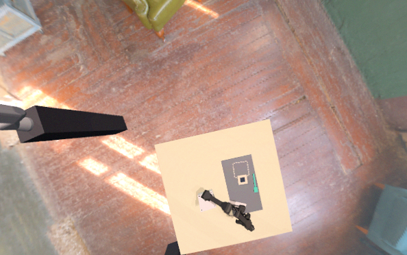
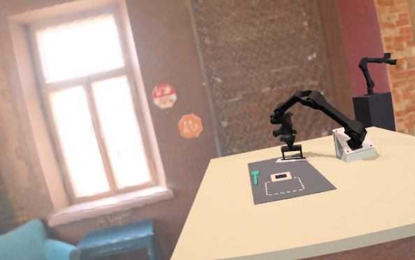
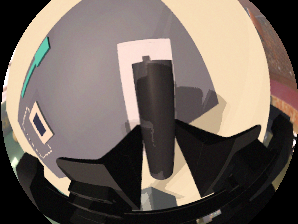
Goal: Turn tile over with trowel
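Observation:
The trowel (image 2: 292, 148) (image 3: 156, 95) has a black bar handle over a flat white blade. It rests at the mat's end nearest the arm. My gripper (image 2: 289, 145) (image 3: 157, 126) is shut on its handle, one finger on each side. In the top view the arm hides most of the trowel. The cream tile (image 1: 242, 179) (image 2: 281, 176) (image 3: 40, 122) lies flat on the mat, its dark square mark facing up. It lies against the near edge of the dashed outline (image 1: 240, 161) (image 2: 284, 191), mostly outside it.
A small green T-shaped tool (image 1: 255, 188) (image 2: 255, 173) (image 3: 42, 51) lies near the long edge of the grey mat (image 1: 240, 192) (image 2: 262, 199) (image 3: 85, 85). The arm's white base (image 1: 206, 205) (image 2: 361, 154) stands on the cream table (image 1: 192, 161) (image 2: 244, 227), beside the mat.

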`<state>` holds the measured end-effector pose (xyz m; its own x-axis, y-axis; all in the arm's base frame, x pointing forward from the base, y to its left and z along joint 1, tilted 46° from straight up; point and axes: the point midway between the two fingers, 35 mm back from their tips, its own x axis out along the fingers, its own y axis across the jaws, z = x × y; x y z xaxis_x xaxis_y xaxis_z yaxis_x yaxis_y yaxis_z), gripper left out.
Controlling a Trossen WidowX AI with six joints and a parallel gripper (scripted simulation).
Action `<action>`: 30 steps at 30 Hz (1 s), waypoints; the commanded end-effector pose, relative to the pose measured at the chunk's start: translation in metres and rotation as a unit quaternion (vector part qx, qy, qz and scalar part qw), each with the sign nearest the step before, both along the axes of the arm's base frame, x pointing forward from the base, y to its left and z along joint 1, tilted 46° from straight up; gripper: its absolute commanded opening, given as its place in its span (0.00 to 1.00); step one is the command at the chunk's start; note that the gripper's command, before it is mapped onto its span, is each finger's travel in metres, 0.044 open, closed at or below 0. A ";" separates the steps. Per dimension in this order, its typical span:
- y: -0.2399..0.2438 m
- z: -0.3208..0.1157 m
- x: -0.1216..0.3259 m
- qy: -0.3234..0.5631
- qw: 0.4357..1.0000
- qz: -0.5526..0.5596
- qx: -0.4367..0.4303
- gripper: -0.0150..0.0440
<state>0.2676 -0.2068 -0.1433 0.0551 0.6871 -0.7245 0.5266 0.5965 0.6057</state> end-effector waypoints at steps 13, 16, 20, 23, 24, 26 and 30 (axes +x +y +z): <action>0.002 -0.002 -0.001 -0.115 0.986 0.121 -0.005 0.47; 0.002 -0.002 -0.001 -0.145 0.978 0.152 -0.008 0.47; 0.002 -0.002 -0.001 -0.184 0.964 0.193 -0.011 0.47; 0.002 -0.002 -0.001 -0.212 0.951 0.223 -0.013 0.47; 0.002 -0.002 -0.001 -0.222 0.947 0.233 -0.014 0.47; 0.002 -0.002 -0.001 -0.241 0.937 0.253 -0.015 0.47; 0.002 -0.002 -0.001 -0.278 0.915 0.292 -0.018 0.47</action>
<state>0.2680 -0.2056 -0.1426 0.0598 0.6922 -0.7192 -0.2009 0.7141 0.6706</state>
